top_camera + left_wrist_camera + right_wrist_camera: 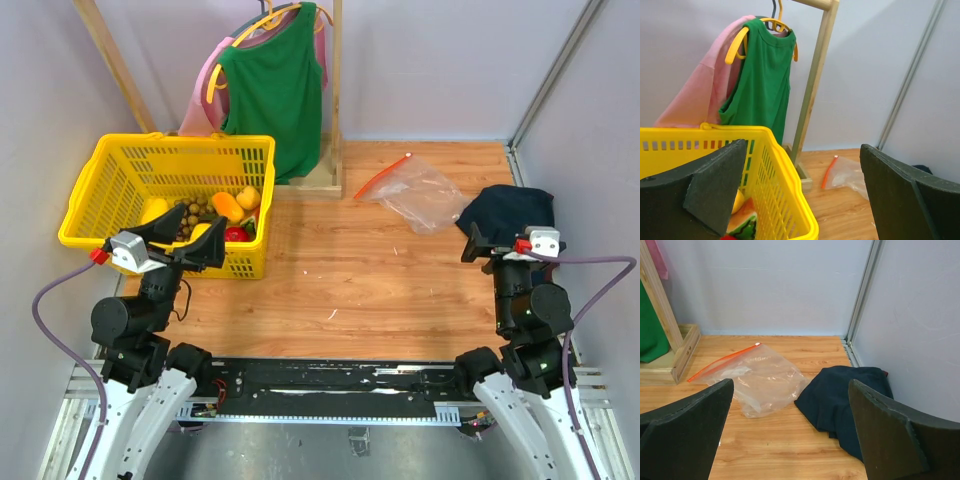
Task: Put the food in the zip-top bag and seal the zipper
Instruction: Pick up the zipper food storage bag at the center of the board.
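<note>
Top external: left arm (pixel 140 300) at basket (pixel 90 190), right arm (pixel 530 305) beside cloth (pixel 510 208); both jaws open.

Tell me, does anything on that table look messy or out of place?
Only the dark navy cloth lies in a crumpled heap beside the clear bag; the toy food sits inside the yellow basket.

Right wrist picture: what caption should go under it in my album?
Open right-arm fingers frame a clear zip-top bag beside a navy cloth heap.
</note>
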